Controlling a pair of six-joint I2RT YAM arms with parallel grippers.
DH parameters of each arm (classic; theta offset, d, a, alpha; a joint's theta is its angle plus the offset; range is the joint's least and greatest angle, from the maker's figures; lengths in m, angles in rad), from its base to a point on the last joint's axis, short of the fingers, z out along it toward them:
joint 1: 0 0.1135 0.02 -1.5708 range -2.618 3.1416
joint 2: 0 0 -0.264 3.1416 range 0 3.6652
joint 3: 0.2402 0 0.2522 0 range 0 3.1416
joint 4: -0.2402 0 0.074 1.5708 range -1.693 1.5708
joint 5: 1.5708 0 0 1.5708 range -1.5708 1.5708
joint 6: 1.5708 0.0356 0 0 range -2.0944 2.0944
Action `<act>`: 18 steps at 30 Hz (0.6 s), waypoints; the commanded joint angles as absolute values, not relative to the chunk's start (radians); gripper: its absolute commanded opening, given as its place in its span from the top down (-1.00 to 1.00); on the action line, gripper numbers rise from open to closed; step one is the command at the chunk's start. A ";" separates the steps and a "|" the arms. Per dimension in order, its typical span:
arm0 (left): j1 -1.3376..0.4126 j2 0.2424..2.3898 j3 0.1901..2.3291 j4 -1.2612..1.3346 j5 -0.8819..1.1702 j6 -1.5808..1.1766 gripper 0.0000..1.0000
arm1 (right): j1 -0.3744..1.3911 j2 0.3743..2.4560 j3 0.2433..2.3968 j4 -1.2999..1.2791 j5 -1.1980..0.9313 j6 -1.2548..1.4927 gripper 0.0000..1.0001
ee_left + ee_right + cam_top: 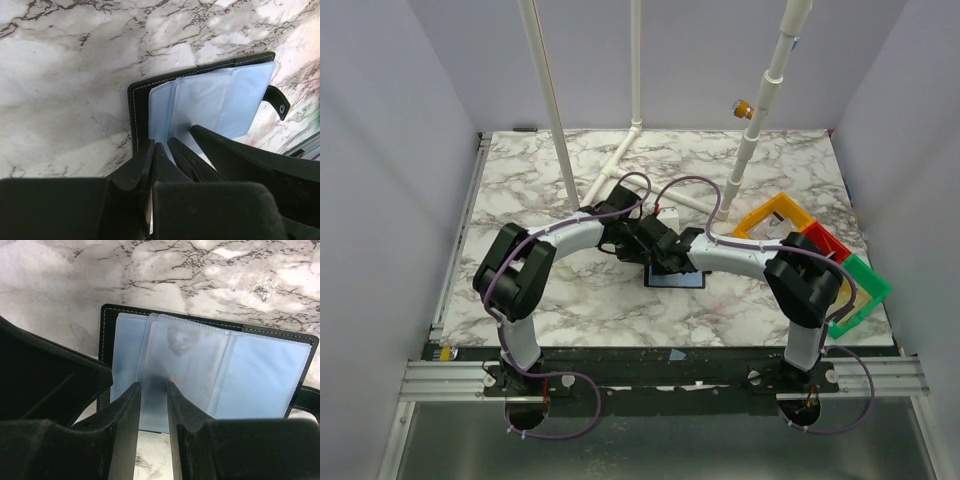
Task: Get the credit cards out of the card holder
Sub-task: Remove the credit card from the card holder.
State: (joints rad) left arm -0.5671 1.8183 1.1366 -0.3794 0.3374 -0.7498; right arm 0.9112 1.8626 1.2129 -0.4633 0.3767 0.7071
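Observation:
The card holder (678, 280) lies open on the marble table, black outside with pale blue clear sleeves inside (200, 365). Its snap tab (278, 102) sticks out at one end. Pale blue-grey cards seem to sit in the sleeves; I cannot tell them apart, and no tan card shows. My left gripper (155, 146) is shut, with its tips over the holder's left sleeve. My right gripper (153, 385) is narrowly open, its tips resting on the middle sleeve. Both grippers meet over the holder in the top view, left gripper (645, 240), right gripper (668, 262).
Yellow (775, 215), red (825, 240) and green (860, 290) bins stand at the right edge of the table. White pipes (620, 160) rise from the far middle. The right gripper's fingers (200, 140) crowd the left wrist view.

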 commanded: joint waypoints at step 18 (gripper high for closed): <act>-0.578 1.840 1.133 -0.353 0.370 -0.757 1.00 | 0.919 1.863 1.182 -0.475 0.409 0.754 0.96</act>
State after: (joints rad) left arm -0.5716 1.8366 1.1366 -0.3641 0.3527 -0.7532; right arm 0.9108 1.8626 1.2034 -0.4576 0.3847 0.7361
